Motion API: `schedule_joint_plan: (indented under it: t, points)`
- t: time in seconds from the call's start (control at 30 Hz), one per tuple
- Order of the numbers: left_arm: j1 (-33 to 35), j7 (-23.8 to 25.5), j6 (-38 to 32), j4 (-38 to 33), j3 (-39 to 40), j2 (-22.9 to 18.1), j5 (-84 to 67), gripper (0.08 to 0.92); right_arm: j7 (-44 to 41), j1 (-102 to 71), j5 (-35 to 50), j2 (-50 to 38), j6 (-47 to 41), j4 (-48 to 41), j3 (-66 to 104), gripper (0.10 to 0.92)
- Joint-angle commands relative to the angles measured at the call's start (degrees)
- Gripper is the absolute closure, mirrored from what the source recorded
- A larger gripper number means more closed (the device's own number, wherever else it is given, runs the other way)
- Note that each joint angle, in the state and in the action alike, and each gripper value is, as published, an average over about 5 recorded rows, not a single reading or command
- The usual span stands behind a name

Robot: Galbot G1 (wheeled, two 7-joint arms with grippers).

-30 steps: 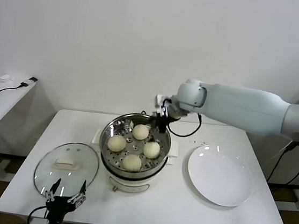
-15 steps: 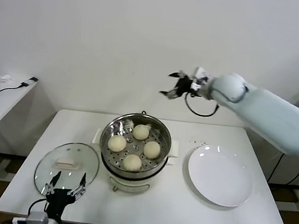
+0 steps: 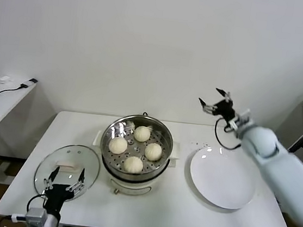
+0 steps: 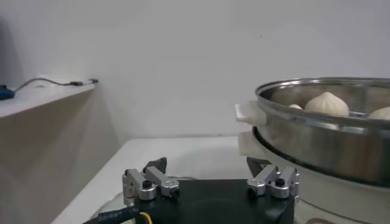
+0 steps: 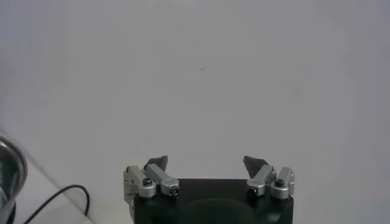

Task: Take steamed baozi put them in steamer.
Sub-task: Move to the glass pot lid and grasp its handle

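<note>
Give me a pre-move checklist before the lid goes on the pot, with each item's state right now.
1. All four buns inside the steamer, on the perforated tray: ok.
2. Plate bare of buns: ok.
3. Right gripper clear of the pot, raised above the plate's far side, open, holding nothing: ok.
4. Left gripper open and empty, low at the table's near edge by the glass lid: ok.
5. Lid lying flat beside the steamer, handle up: ok.
6. Steamer switched on: cannot tell.
</note>
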Motion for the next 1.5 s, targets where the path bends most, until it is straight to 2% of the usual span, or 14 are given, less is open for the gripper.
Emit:
schedule_joint_plan:
  t: [0.03, 0.17, 0.4, 0.47, 0.6, 0.77, 1.1, 1.5]
  points:
    - [-0.98, -0.05, -3.90, 2.09, -0.22, 0.21, 4.98, 0.177, 3.07, -39.88, -8.91, 13.36, 17.37, 3.30, 31.14, 0.203]
    - [-1.22, -0.35, -7.32, 3.54, -0.45, 0.28, 9.84, 0.177, 0.74, -44.40, -12.14, 19.34, 21.07, 2.98, 33.23, 0.203]
    - [-1.38, -3.60, -11.51, 5.66, -1.46, 0.79, 21.48, 0.177, 2.86, -50.58, -15.06, 25.68, 18.21, 5.95, 35.62, 0.203]
    - [-1.75, -6.96, -13.49, 7.26, -1.80, 1.60, 29.85, 0.177, 4.12, -51.98, -15.40, 26.59, 16.24, 6.72, 35.91, 0.203]
    - [-2.85, -16.78, -17.48, 12.77, -2.73, 3.42, 52.87, 0.177, 4.81, -53.88, -14.70, 26.95, 13.51, 7.85, 36.04, 0.203]
    - [-3.84, -24.20, -15.55, 19.97, -2.32, 5.48, 72.34, 0.177, 5.19, -55.51, -14.82, 26.12, 10.93, 9.54, 35.58, 0.203]
    - [-7.06, -22.93, -10.23, 28.08, -1.58, 6.01, 81.31, 0.177, 6.36, -55.90, -17.60, 25.36, 8.38, 11.65, 34.88, 0.203]
    - [-12.32, -20.35, -7.33, 32.08, -0.48, 6.15, 83.05, 0.177, 6.57, -54.58, -21.07, 25.95, 7.49, 11.93, 34.48, 0.203]
